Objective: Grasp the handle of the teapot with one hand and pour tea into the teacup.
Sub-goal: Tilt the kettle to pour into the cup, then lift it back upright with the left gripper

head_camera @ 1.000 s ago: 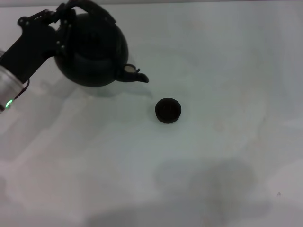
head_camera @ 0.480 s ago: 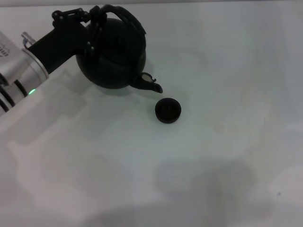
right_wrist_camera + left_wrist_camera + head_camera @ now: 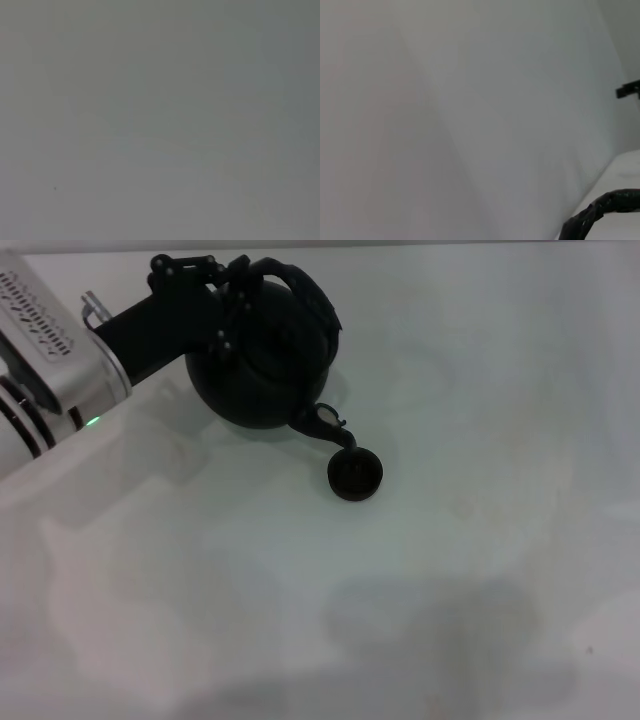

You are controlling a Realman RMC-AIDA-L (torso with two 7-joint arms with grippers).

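The round matte black teapot [image 3: 262, 365] hangs above the white table at the upper left of the head view, tipped so its short spout [image 3: 330, 430] points down at the teacup. My left gripper [image 3: 235, 285] is shut on the arched handle [image 3: 305, 290] at the pot's top. The small black teacup [image 3: 355, 474] stands on the table with the spout tip just over its far-left rim. A piece of the rough dark handle [image 3: 597, 212] shows in the left wrist view. The right gripper is out of view.
The white table [image 3: 450, 570] stretches wide around the cup, with soft grey shadows toward the front. The right wrist view holds only a plain grey surface.
My left arm has carried the teapot to the right and toward the cup. The pot has tipped further, and its spout has dropped from well left of the cup to its rim.
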